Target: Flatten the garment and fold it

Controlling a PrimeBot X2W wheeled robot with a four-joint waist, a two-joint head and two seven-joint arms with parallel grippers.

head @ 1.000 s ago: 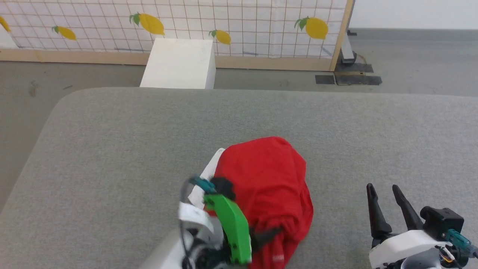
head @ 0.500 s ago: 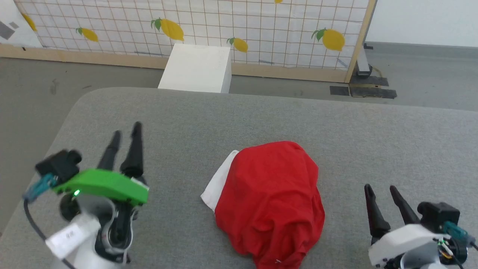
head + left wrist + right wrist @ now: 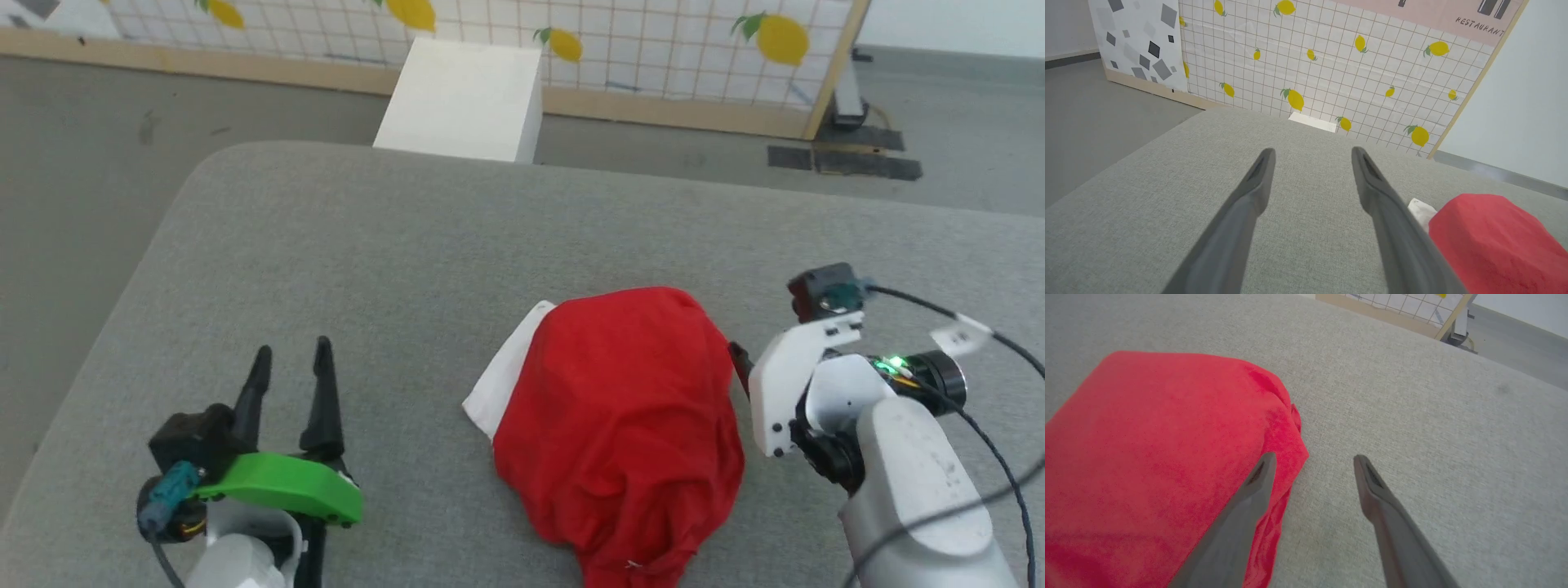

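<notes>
One bunched garment (image 3: 620, 425), one grey surface (image 3: 408, 269).

A grey fabric-covered table (image 3: 392, 245) is bearing one thing. The garment (image 3: 629, 416) is lying crumpled on it, a red heap.

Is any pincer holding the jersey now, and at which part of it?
Nothing is held. The left pincer stands open over the grey surface; the right pincer is open at the edge of the jersey, not closed on it.
</notes>
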